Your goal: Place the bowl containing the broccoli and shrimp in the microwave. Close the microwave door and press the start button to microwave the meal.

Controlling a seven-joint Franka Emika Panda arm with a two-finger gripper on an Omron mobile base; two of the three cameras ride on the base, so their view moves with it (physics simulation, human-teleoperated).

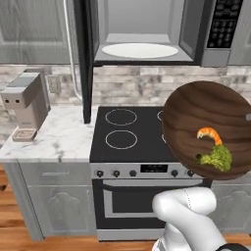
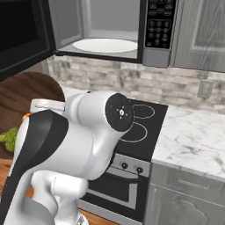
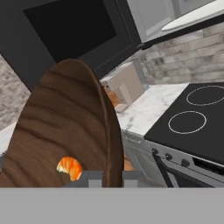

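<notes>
Fingers [image 3: 95, 177] pinch the bowl [image 3: 65, 131] rim | stiff, slick wood; tilted | shrimp [image 3: 70, 167], broccoli [image 1: 217, 158] lie loose just above your tips; level it.

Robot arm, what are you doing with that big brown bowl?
The robot is holding the wooden bowl up in the air in front of the stove, gripped at its rim by the fingers. The bowl is tilted, with the shrimp and broccoli inside near its lower edge. Above, the microwave stands open with its door swung out. The bowl isn't inside yet.
</notes>
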